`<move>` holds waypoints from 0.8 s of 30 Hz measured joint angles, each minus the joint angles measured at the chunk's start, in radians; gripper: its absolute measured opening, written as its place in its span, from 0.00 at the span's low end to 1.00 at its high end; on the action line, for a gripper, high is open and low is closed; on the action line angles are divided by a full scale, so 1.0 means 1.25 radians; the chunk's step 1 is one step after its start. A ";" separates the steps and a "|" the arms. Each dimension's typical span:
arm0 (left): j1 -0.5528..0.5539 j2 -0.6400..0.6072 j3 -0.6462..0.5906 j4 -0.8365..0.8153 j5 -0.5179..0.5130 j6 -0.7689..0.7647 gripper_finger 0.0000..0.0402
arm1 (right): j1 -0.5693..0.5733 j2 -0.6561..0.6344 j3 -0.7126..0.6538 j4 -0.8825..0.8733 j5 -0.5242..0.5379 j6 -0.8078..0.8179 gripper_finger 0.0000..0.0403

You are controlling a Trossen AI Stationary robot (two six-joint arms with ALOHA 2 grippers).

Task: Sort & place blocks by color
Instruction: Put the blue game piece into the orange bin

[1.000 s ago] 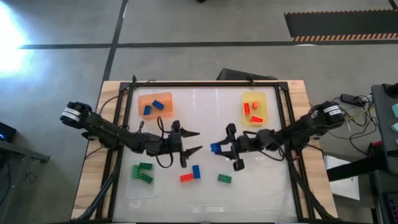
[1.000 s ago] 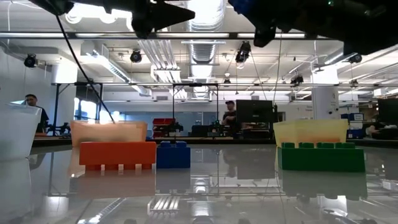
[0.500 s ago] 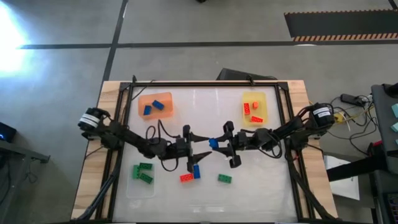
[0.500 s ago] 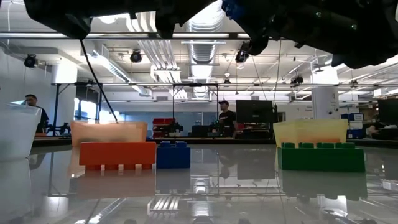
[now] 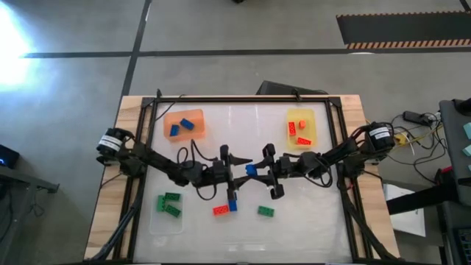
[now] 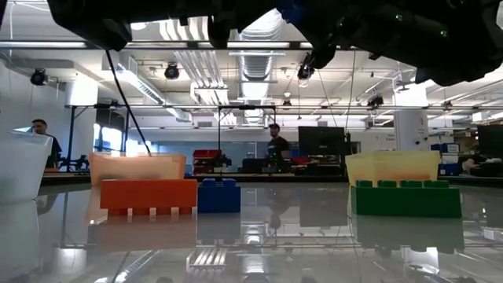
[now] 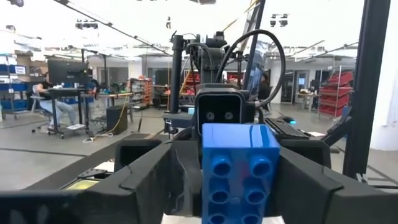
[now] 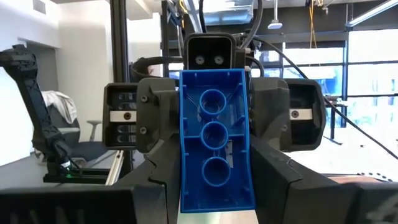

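In the high view, the two arms are seen meeting over the middle of the table. One second ago they were well apart; now the left tool has been brought forward until its fingers stand on both sides of the blue block, which is clamped in the right tool. The left fingers are apart and not yet pressed on the block. The other blocks have not moved: two blue ones lie in the orange tray, three red ones in the yellow tray, three green ones in the clear tray, and a red block, a blue block and a green block lie loose on the table.

In the low view, both arms are seen only as dark shapes at the top. The loose red block, blue block and green block stand as before. A person far behind has walked a little to the left.

In the left wrist view, the studded face of the held block is seen between the left fingers, with the right tool behind it.

In the right wrist view, the hollow underside of the block is seen, clamped between the right fingers, and the left tool is directly behind it.
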 joint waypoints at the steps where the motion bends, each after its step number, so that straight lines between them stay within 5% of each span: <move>1: 0.000 0.000 0.000 0.000 0.000 0.001 0.54 | 0.000 0.000 0.000 -0.001 0.000 -0.001 0.31; 8: 0.000 0.000 -0.003 -0.001 0.002 -0.002 0.31 | -0.002 0.000 0.000 -0.014 0.007 0.007 0.35; 14: 0.000 0.000 -0.004 -0.003 -0.007 -0.004 0.31 | -0.001 -0.001 0.000 -0.049 0.041 0.018 0.54; 24: 0.000 -0.059 -0.007 -0.251 -0.260 -0.008 0.31 | -0.001 -0.074 0.000 -0.246 0.207 0.013 0.65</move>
